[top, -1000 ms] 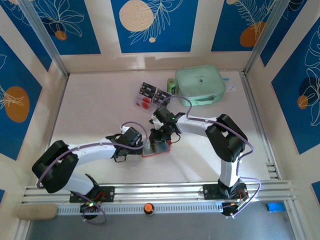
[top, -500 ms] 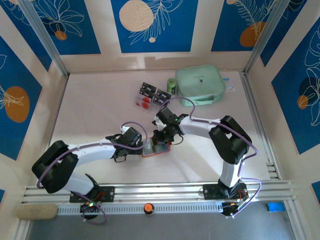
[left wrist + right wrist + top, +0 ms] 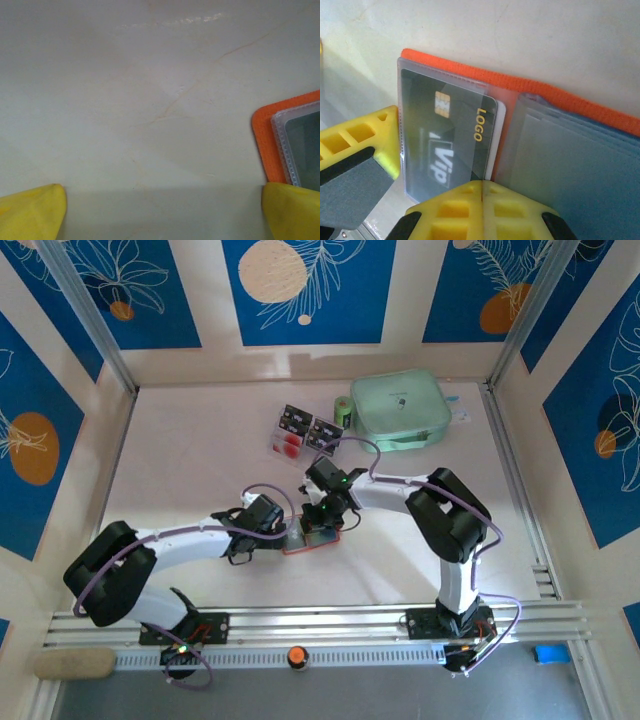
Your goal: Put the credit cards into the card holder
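Orange-red fabric borders the card holder [image 3: 560,102], which lies open on the table [image 3: 125,100] directly under the right gripper [image 3: 482,192]. That gripper's yellow fingers are pressed together, their tips at the near edge of the holder's clear pocket [image 3: 415,180]. Whether they nip anything there cannot be told.

Just ahead of the tips, inside the pocket, sits a dark credit card [image 3: 455,145] with a gold chip and the words "LOGO" and "Vip". To the right of the tips, the grey-blue pockets [image 3: 570,170] stand slightly raised. To the left, another yellow finger with a grey pad [image 3: 360,150] crowds the pocket's outer edge.

The left gripper [image 3: 160,215] is spread wide and low over bare table, one fingertip just beside the holder's orange corner.

Well beyond the right gripper, two more credit cards [image 3: 291,430] lie side by side. Past them and to the right are a small green roll [image 3: 342,410] and a mint-green pouch [image 3: 400,410].
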Available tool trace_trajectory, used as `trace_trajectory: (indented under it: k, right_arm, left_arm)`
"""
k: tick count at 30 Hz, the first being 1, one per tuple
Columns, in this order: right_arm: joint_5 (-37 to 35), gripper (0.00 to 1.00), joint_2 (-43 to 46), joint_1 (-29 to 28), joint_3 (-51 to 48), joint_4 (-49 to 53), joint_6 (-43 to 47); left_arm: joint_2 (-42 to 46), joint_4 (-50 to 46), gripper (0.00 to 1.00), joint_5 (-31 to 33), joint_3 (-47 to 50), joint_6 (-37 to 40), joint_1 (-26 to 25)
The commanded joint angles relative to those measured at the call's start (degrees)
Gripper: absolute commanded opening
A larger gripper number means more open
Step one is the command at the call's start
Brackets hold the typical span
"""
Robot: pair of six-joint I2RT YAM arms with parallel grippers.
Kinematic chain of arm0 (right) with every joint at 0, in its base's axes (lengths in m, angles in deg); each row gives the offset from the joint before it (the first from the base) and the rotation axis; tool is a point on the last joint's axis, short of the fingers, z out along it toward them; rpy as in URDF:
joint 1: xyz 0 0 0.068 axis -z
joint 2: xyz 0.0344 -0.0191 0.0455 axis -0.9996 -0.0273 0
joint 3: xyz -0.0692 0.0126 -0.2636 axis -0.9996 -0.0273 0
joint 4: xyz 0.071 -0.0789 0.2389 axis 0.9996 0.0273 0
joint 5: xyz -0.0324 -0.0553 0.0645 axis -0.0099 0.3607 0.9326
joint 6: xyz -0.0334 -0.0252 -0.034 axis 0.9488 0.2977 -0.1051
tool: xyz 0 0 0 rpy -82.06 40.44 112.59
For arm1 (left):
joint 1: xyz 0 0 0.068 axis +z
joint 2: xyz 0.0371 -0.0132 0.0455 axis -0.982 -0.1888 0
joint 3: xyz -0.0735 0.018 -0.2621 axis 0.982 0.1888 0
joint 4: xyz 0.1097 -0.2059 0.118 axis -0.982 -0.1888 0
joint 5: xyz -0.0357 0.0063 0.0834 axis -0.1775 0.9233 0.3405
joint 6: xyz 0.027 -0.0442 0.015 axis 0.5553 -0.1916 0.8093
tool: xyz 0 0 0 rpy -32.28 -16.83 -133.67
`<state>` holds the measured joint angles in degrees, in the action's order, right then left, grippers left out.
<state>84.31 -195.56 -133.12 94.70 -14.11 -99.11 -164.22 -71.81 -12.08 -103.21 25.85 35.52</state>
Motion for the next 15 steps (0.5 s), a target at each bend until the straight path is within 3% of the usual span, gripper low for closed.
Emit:
trace_trajectory:
  k: [1, 8, 15]
  right_arm:
    - [1.75, 0.0, -1.58, -1.3, 1.76, 2.01, 1.39]
    - [1.22, 0.0, 3.64, -0.37, 1.29, 3.98, 1.9]
    - [-3.53, 0.17, 12.41, 2.95, -3.19, 6.29, 2.79]
  left_arm:
    - [-1.02, 1.54, 1.0, -0.92, 1.8, -0.35, 0.56]
    - [-0.61, 1.45, 1.0, -0.86, 1.76, -0.35, 0.55]
    - [1.1, 0.39, 1.0, -0.47, 1.6, -0.34, 0.53]
